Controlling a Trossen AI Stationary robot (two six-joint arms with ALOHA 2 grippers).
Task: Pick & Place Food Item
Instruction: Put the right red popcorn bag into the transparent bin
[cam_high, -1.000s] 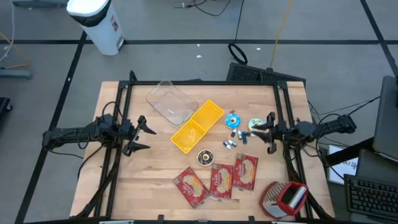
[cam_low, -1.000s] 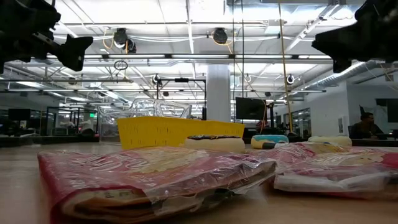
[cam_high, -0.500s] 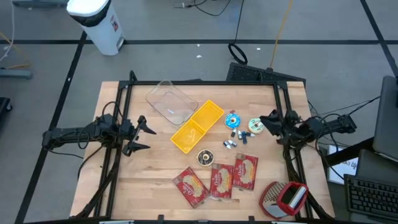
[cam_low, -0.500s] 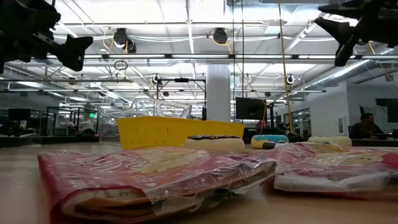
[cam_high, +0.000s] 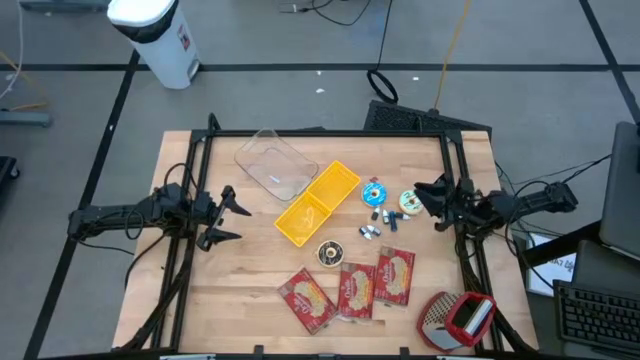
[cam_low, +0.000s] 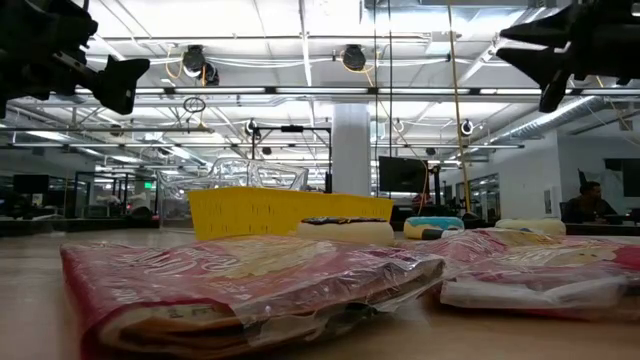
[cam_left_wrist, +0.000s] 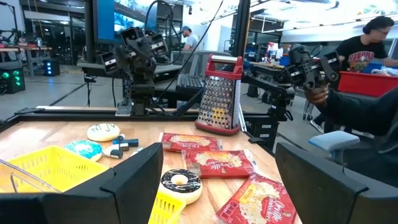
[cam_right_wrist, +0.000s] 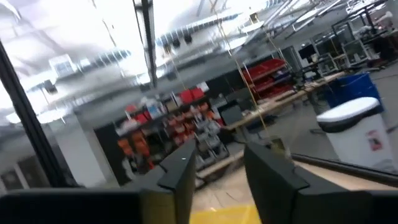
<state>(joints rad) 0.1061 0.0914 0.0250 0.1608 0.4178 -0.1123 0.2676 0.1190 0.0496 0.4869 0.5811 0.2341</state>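
table (cam_high: 250, 270): wooden top inside a black frame; only the high view takes in all of it, while the low view looks level across its surface.
left arm: waits over the table's left edge; left gripper (cam_high: 228, 217) has its fingers spread wide with nothing between them. The left wrist view confirms the gap is bare.
right arm: over the right edge; right gripper (cam_high: 428, 203) is raised off the table near the green-iced doughnut, fingers (cam_right_wrist: 180, 171) parted and holding nothing. Its wrist view points up into the room and shows part of the yellow tray between them.
clear container (cam_high: 275, 165): at the back, touching the yellow tray (cam_high: 318, 203), which lies tilted toward the middle.
grater (cam_high: 455, 316): red and silver, lying at the front right corner in the high view; the left wrist view shows it standing (cam_left_wrist: 219, 96).
red snack packets (cam_high: 345, 288): three side by side at the front; the low view shows them closest.
doughnuts: chocolate one (cam_high: 328, 254) just in front of the tray; blue one (cam_high: 374, 192) and green-iced one (cam_high: 410, 202) to the right, the blue one close to the tray.
small wrapped pieces (cam_high: 381, 220): scattered between the doughnuts.
person (cam_left_wrist: 367, 56): seen in the left wrist view and the low view, beyond the table.
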